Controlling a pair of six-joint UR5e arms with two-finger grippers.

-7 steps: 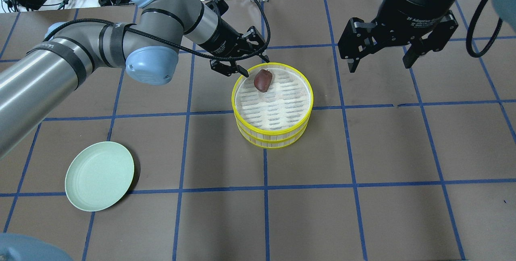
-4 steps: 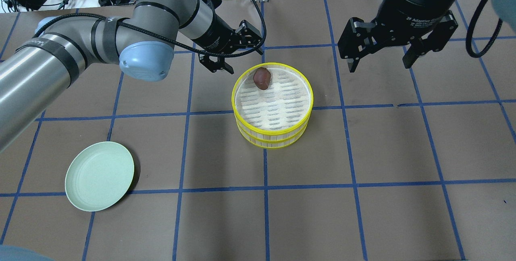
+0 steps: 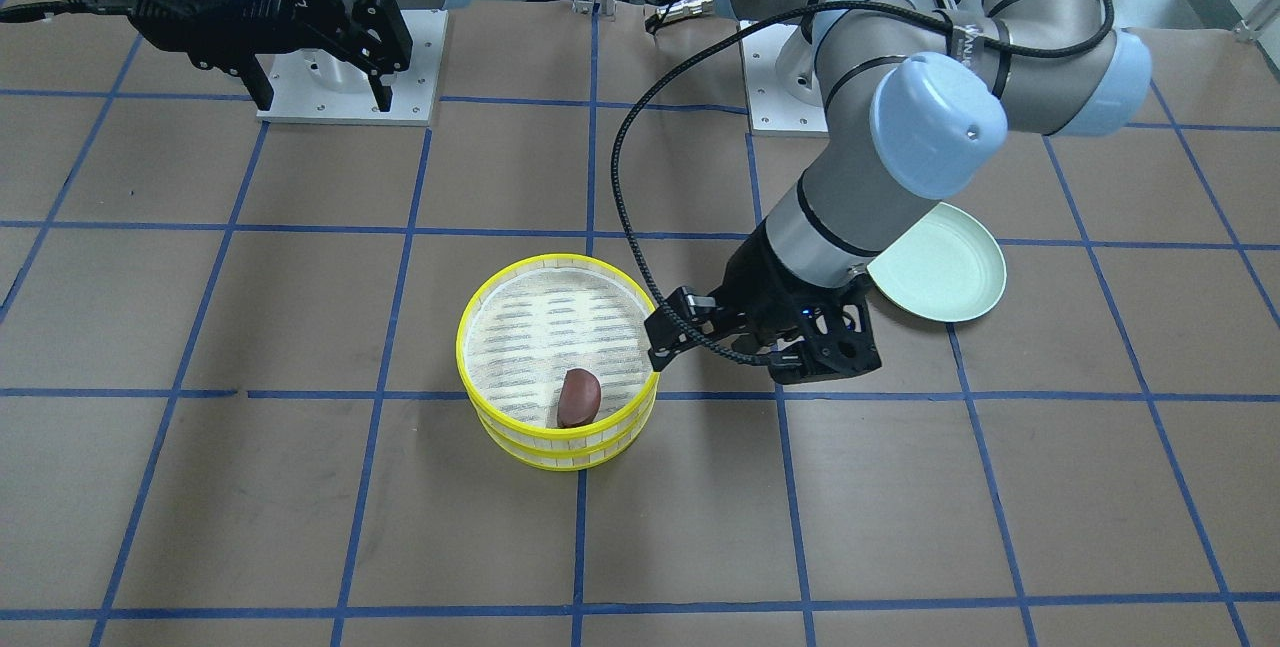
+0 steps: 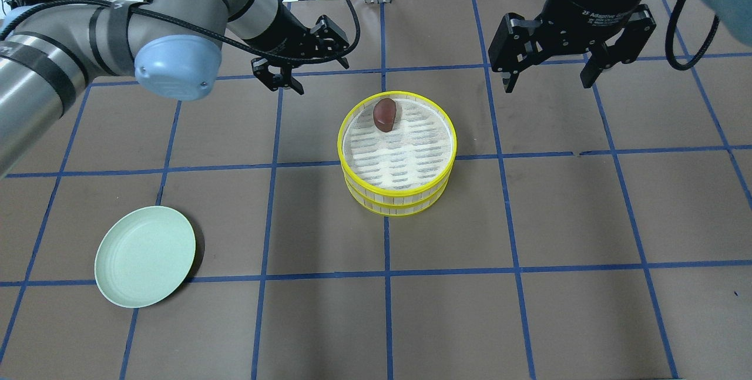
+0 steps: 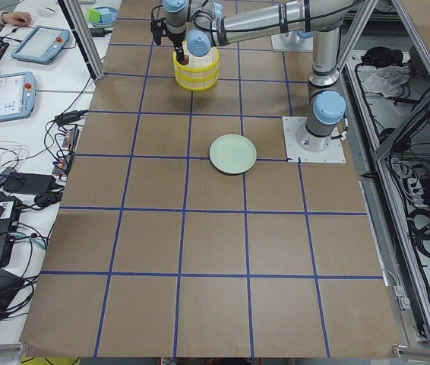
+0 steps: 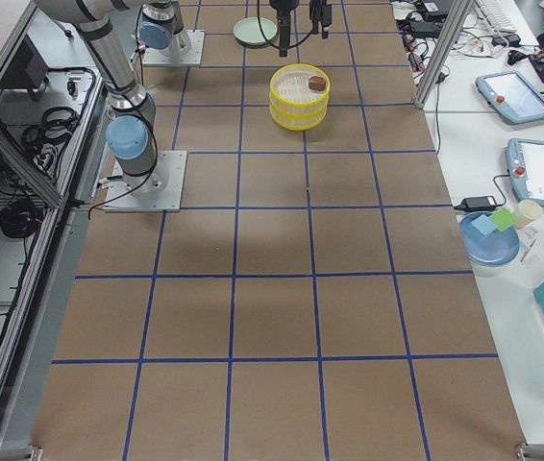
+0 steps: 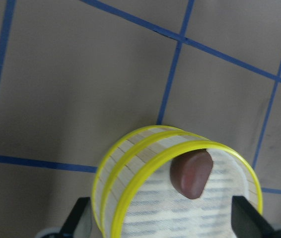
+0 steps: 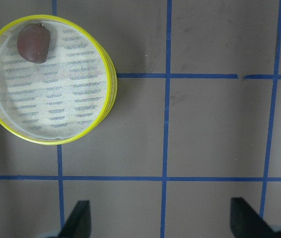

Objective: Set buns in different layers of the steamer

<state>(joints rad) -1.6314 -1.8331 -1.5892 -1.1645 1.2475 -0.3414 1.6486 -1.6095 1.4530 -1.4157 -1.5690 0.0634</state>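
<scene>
The brown bun (image 4: 384, 114) is laid in the top layer (image 4: 405, 162), by its rim. The white bun cannot be seen; it may be hidden in the lower layer (image 4: 399, 207). The left fingers (image 4: 281, 76) and right fingers (image 4: 511, 57) are held spread and empty, away from the steamer, so nothing is bumped.

The lower layer (image 4: 399, 208) is covered inside by the upper layer (image 4: 405, 160); the plate (image 3: 950, 277) is hidden at its 10 o'clock by the left arm (image 3: 930, 127).
</scene>
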